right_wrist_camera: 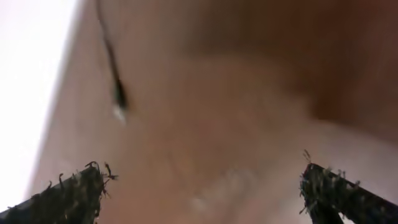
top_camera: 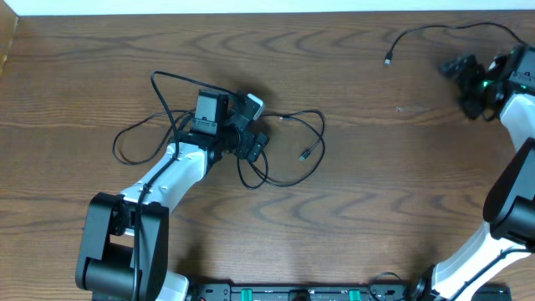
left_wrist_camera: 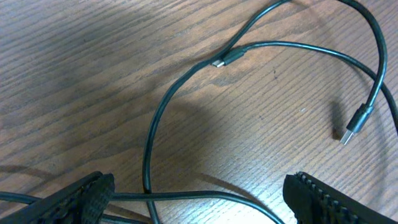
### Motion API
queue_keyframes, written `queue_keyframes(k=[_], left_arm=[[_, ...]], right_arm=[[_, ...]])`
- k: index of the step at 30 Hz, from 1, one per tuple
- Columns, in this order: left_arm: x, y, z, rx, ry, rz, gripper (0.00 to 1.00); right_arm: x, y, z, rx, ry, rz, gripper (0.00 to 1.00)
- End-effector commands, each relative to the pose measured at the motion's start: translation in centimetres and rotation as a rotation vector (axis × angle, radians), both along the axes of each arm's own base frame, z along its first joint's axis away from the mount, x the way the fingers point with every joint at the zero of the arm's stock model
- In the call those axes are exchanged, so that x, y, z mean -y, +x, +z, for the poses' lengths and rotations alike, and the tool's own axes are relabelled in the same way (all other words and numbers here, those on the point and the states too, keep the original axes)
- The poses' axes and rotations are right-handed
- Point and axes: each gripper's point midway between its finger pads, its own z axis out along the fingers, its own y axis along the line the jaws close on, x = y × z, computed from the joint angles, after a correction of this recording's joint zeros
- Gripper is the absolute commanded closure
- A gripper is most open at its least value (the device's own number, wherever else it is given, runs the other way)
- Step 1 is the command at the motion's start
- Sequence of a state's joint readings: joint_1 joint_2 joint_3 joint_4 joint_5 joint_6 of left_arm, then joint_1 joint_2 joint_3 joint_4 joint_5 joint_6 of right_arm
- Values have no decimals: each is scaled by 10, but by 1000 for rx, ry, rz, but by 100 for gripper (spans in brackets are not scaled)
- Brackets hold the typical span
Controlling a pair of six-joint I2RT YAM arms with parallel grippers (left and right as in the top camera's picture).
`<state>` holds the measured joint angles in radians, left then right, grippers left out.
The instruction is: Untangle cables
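Note:
A loose tangle of thin black cables (top_camera: 323, 138) lies on the wooden table (top_camera: 376, 184) left of centre, with loops spreading to both sides. My left gripper (top_camera: 255, 124) hovers over it, open. In the left wrist view its fingers (left_wrist_camera: 87, 196) stand wide apart with a cable strand (left_wrist_camera: 149, 137) lying free on the wood between them. A small plug (left_wrist_camera: 227, 59) and a USB plug (left_wrist_camera: 351, 127) rest further out. Another black cable (top_camera: 418, 32) lies apart at the back right. My right gripper (top_camera: 462, 84) beside it is open and empty; its blurred view shows that cable's plug end (right_wrist_camera: 118, 96).
The table's far edge (top_camera: 251, 12) runs along the top, close to the right gripper and the separate cable. The left arm's body (top_camera: 159, 180) crosses the front left of the table. Bare wood lies between the two cable groups.

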<state>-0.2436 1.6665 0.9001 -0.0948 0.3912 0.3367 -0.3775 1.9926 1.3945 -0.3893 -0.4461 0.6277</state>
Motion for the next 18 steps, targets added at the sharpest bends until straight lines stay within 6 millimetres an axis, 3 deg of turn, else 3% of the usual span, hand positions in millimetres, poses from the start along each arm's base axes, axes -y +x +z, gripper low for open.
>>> queue_keyframes(k=[1, 5, 8, 13, 15, 18], left_arm=[[0, -1, -1, -7, -7, 0, 8], [0, -1, -1, -6, -7, 0, 8], [0, -1, 0, -6, -7, 0, 7], [0, -1, 0, -6, -7, -1, 7], [0, -1, 0, -6, -7, -1, 7], [0, -1, -1, -6, -7, -1, 7]], right_arm=[[12, -24, 35, -13, -216, 84, 1], [22, -67, 54, -137, -357, 96, 1], [30, -98, 58, -251, -431, 85, 1], [47, -154, 46, -514, -544, 91, 1], [44, -171, 40, -583, -535, 106, 1], [41, -177, 30, -602, -518, 114, 1]])
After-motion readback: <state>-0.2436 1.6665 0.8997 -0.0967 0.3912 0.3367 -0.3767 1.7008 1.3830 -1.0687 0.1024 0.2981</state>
